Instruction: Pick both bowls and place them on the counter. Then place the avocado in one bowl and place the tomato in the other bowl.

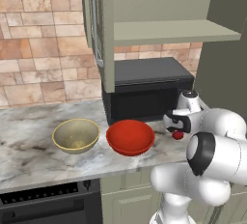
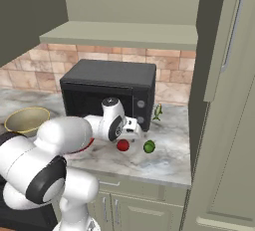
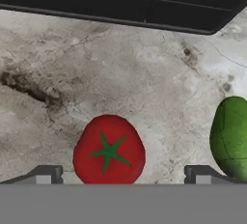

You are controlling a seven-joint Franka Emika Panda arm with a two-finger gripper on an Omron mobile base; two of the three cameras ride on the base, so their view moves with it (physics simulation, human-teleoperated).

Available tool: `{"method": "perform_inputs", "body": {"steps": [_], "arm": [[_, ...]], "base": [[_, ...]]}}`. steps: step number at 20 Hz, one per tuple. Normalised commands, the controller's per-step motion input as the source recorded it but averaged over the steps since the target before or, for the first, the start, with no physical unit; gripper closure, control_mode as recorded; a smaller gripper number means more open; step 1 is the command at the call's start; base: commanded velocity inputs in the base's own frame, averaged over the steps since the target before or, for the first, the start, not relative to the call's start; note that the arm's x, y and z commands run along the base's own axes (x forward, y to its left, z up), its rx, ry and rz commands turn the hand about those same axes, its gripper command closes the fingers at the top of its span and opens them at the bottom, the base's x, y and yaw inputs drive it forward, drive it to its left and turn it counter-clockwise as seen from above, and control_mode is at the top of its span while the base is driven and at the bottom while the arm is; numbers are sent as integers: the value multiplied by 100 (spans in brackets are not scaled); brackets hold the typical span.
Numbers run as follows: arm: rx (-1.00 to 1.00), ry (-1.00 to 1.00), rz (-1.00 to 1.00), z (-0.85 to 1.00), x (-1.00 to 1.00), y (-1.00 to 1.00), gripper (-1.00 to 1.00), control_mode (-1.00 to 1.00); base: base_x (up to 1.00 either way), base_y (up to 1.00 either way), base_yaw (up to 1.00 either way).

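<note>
Hovering low over the counter [image 1: 29, 141], the gripper [image 3: 123, 172] has its fingers spread wide with the tomato [image 3: 109, 149] between them, not yet clamped. The avocado [image 3: 232, 137] lies just right of it, in front of the microwave [image 2: 107, 93]. Both bowls already sit on the counter to the left, tan bowl [image 1: 75, 135] beside red bowl [image 1: 130, 136]. By the look of it, the tomato pickup is in hand: next comes lowering, closing, then carrying it past the red bowl to the tan one.
</note>
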Motion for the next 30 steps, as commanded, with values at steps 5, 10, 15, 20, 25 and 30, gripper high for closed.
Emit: {"method": "perform_inputs", "body": {"steps": [5, 10, 15, 20, 25, 30], "arm": [[0, 9, -5, -30, 19, 0, -100, -100], [0, 3, -2, -21, 14, 0, -100, -100], [2, 1, -1, -18, 0, 0, -100, -100], [2, 0, -3, -16, -4, 0, -100, -100], [1, 0, -4, -11, -5, 0, -100, -100], [0, 0, -6, -13, -12, 3, -100, -100]], "base": [[0, 0, 0], [0, 0, 0], [0, 0, 0], [0, 0, 0], [0, 0, 0], [0, 0, 0]]}}
